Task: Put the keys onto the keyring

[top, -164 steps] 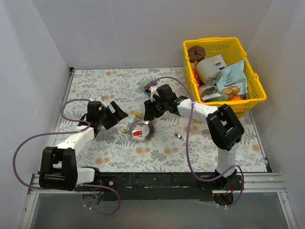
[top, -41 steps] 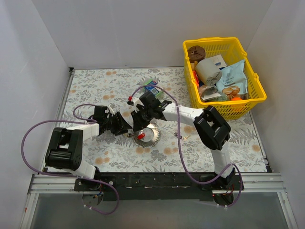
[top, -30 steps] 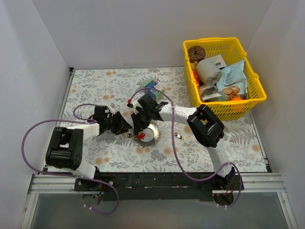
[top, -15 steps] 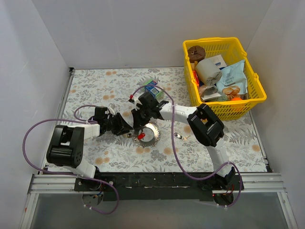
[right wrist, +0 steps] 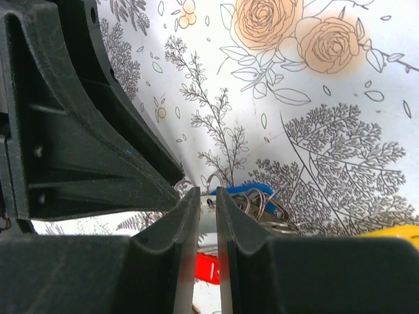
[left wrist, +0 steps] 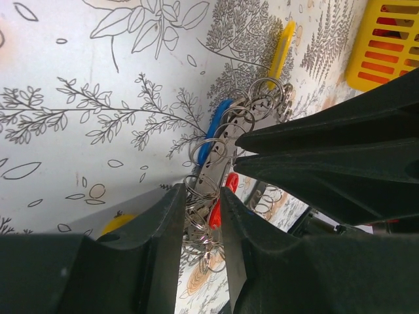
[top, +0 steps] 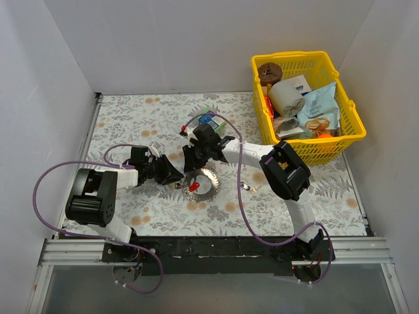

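The keyring [left wrist: 226, 134] – pinched between left gripper [left wrist: 201, 194] fingers.

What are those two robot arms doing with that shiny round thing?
They are handling little keys and a keyring. The left gripper and the right gripper have met in the middle of the flowery table, and both pinch the edge of the grey keyring. A blue key, a red key and a yellow key sit right by the ring. Whether any is hooked on cannot be told.
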Robot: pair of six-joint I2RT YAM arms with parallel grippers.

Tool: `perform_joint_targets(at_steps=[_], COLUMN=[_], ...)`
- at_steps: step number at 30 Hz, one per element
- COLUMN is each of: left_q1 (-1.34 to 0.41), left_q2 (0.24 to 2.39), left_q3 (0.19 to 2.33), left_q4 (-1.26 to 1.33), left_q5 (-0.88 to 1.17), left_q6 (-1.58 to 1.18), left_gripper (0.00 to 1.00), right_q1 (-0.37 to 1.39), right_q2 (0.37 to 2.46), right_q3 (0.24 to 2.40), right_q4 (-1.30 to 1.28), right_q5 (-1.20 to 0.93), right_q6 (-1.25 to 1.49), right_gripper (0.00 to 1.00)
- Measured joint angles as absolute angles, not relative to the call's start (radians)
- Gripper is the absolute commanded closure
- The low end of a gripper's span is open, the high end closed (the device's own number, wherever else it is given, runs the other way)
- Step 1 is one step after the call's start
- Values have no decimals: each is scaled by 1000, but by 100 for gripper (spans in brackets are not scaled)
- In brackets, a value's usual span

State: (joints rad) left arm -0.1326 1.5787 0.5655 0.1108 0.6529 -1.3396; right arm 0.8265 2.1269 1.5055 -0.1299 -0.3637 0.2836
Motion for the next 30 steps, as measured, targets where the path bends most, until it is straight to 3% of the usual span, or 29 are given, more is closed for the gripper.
perform_joint_targets(at_steps=[24, 30], left_q1=[-153, -154], left_q2=[1597, 1590], left_q3=[591, 592], left_q4=[209, 195], left_q5=[745, 723], left_q6=[-1370, -1368], left_gripper=[72, 67], right_q1=[804, 804], right_q2=[2034, 2001], right_q3=[1392, 1377], right_q4=[-101, -100], right_q5=[-395, -403], right_q6=[264, 253], right_gripper=[76, 72])
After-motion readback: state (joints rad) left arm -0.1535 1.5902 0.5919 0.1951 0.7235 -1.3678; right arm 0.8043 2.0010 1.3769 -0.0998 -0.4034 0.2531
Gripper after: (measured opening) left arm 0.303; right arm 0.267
